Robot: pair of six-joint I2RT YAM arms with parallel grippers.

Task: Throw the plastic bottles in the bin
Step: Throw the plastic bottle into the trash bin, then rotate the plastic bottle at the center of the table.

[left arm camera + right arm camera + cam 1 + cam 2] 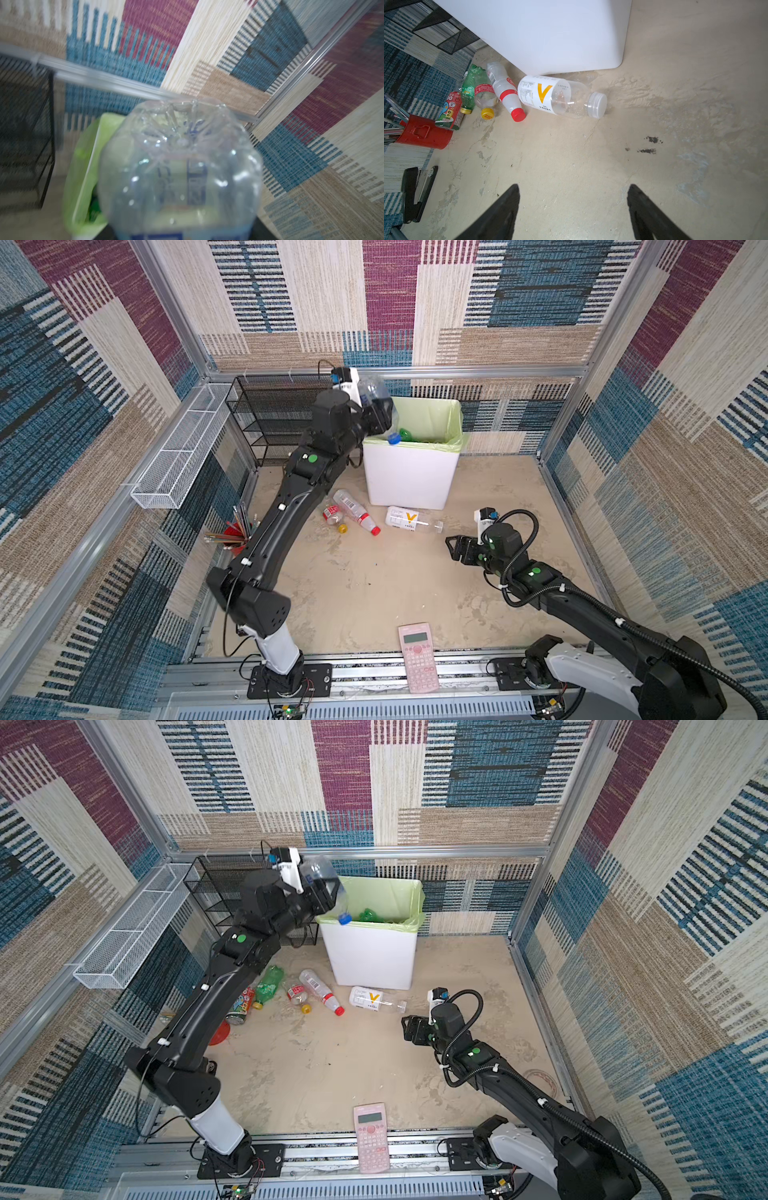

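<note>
In both top views a clear bottle (376, 391) (322, 871) with a blue cap hangs cap-down over the left rim of the white, green-lined bin (411, 481) (370, 957). It sits between the fingers of my left gripper (380, 416) (328, 892). The bottle (180, 166) fills the left wrist view and hides the jaws. A green bottle (409, 435) lies inside the bin. On the floor lie a white-labelled bottle (546, 95), a red-capped one (506, 91), a yellow-capped one (484, 97), a green one (470, 87) and a colourful one (452, 108). My right gripper (451, 549) (573, 207) is open and empty, short of them.
A red pencil cup (423, 133) and a black stapler (417, 193) stand left of the bottles. A black mesh rack (274, 414) stands against the back wall and a white wire basket (178, 456) lines the left wall. A pink calculator (419, 655) lies at the front edge.
</note>
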